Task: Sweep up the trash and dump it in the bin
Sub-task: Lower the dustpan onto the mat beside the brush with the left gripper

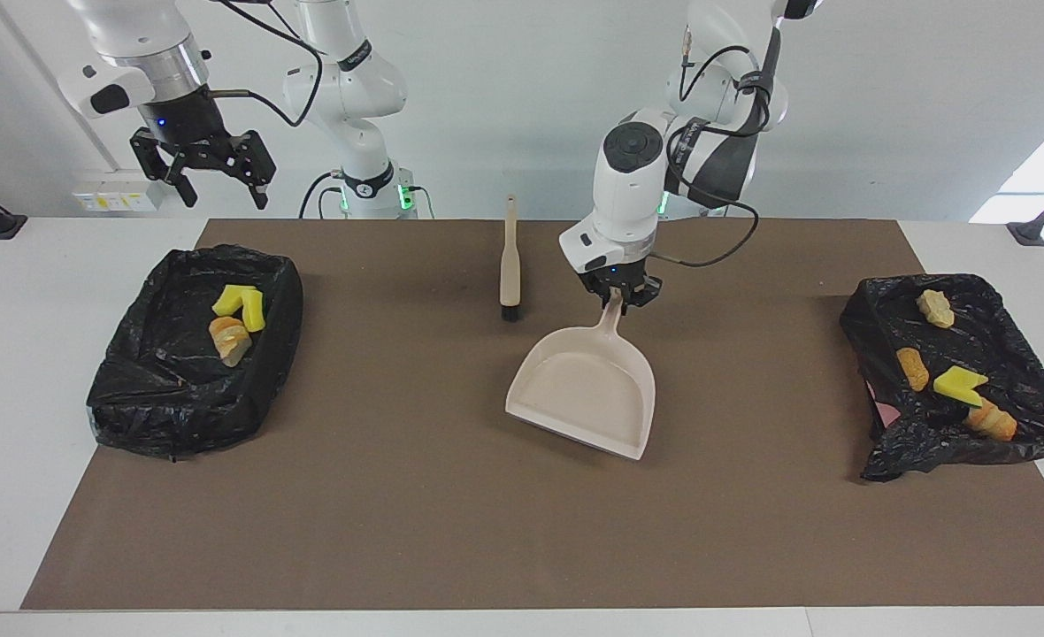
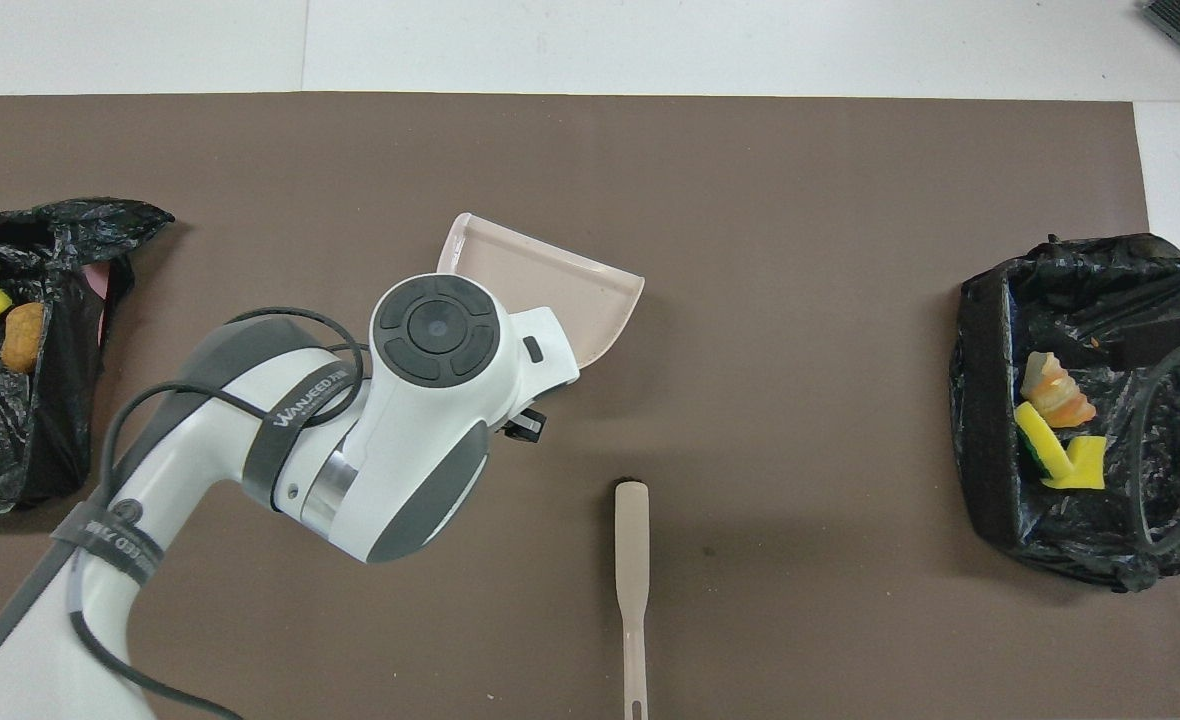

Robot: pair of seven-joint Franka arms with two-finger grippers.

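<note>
Trash, facing view: yellow sponge wedges and bread-like lumps all lie inside two black-lined bins, one (image 1: 195, 349) toward the right arm's end, one (image 1: 960, 367) toward the left arm's end; none seen on the brown mat (image 1: 451, 531).
Dustpan (image 1: 586, 389): empty, near mat centre, beside the brush (image 1: 510, 261).
Left gripper (image 1: 617, 296): pinching the dustpan handle, fingers pressed together on it.
Right gripper (image 1: 199, 168): fingers spread, holding nothing, raised above the bin at its end; waiting.
Overhead view: left arm covers its gripper; dustpan (image 2: 550, 290) mouth points away from the robots; brush (image 2: 632, 590) nearer the robots than the dustpan.
Step judged: setting the dustpan down. Lower it flat, lip on the mat, release only once it rests.
</note>
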